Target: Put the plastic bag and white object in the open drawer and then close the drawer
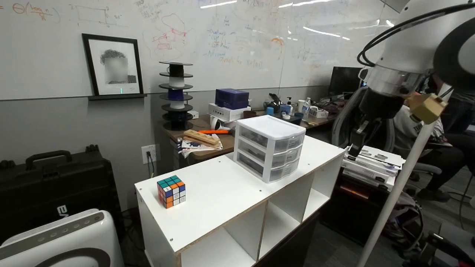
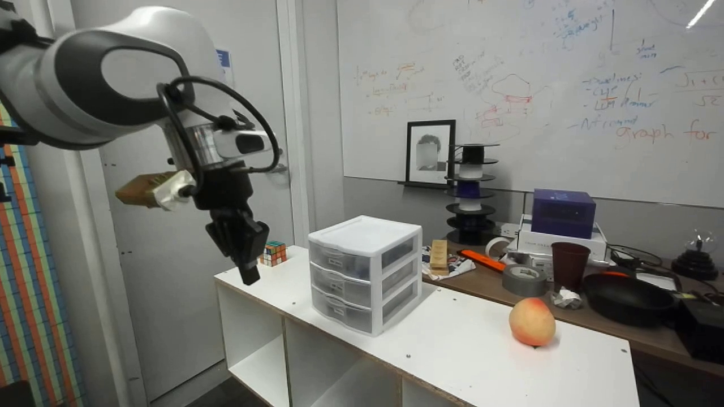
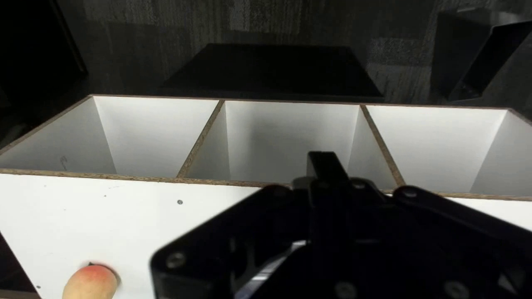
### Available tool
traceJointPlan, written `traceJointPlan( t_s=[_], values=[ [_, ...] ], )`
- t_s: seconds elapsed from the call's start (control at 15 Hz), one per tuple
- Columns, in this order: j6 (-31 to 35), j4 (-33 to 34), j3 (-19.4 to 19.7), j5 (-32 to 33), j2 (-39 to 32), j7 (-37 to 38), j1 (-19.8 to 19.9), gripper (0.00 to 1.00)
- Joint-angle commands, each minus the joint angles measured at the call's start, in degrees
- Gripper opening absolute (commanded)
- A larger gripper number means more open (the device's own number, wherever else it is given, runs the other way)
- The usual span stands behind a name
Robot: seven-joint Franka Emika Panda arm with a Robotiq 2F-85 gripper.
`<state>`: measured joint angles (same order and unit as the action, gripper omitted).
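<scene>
Black Robotiq gripper [image 2: 249, 275] hanging closed near a white three-drawer desktop unit [image 2: 377, 282].
The gripper's fingers [image 3: 326, 166] are pressing together; in the wrist view they are overlapping the open middle compartment [image 3: 270, 137] of the white shelf cabinet [image 3: 124, 224]. The three-drawer desktop unit is standing upright on the cabinet's top, and in both exterior views its three translucent drawers [image 2: 340, 287] are sitting pushed in, flush with the frame. It is standing between a Rubik's cube [image 1: 171, 191], resting near one end of the cabinet, and a peach [image 2: 532, 322], resting near the opposite end. Alongside, a brown desk [image 2: 481, 284] is holding a roll of grey duct tape [image 2: 517, 281], a dark red cup [image 2: 568, 265] and a black frying pan [image 2: 629, 298]. A column of filament spools [image 1: 176, 94] is rising beside a framed portrait [image 1: 113, 66].
</scene>
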<state>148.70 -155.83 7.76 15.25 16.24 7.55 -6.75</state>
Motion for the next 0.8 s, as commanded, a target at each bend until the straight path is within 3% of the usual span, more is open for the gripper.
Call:
traceJointPlan(
  t_s=[0.0,0.07,0.2,0.27,0.33,0.47,0.73],
  values=[
    [-8.68,-3.77,-3.33,-6.28,14.09,-7.66,1.43,0.0],
    [-11.67,-3.57,-3.86,-7.88,17.26,-8.85,1.02,0.01],
    [-16.79,-1.29,-4.11,-9.55,20.59,-11.56,0.86,0.26],
    [-18.97,-2.49,-4.12,-9.8,23.7,-13.34,0.72,0.31],
    [-15.56,-0.96,-5.22,-9.24,17.58,-10.58,2.01,0.14],
    [-18.37,-1.44,-5.04,-9.46,21.46,-12.23,1.81,0.29],
    [-18.9,-2.18,-4.97,-9.46,22.78,-12.74,1.75,0.31]
  ],
)
